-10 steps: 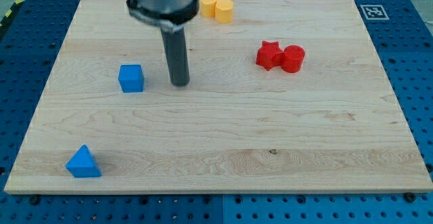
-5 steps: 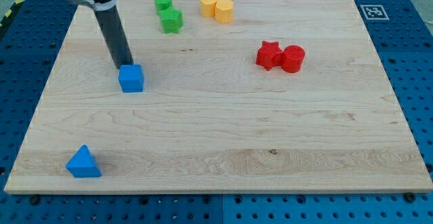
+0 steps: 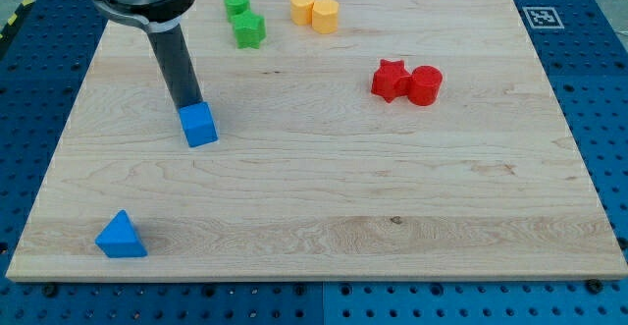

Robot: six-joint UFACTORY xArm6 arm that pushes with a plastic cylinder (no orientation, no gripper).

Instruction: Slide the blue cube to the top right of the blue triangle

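Note:
The blue cube (image 3: 199,126) lies on the wooden board (image 3: 324,188) at the view's left of centre. The blue triangle (image 3: 122,236) lies near the board's bottom left corner, well below and to the left of the cube. My tip (image 3: 187,107) is at the cube's top edge, touching it from the view's top, with the dark rod rising up and to the left.
Two green blocks (image 3: 243,19) and two yellow blocks (image 3: 315,11) sit near the board's top edge. A red star (image 3: 390,80) and a red cylinder (image 3: 426,85) sit together at the right of centre.
My tip moved left across the board to the cube's top edge, then pushed it. The blue cube has slid a little down and to the right and turned slightly.

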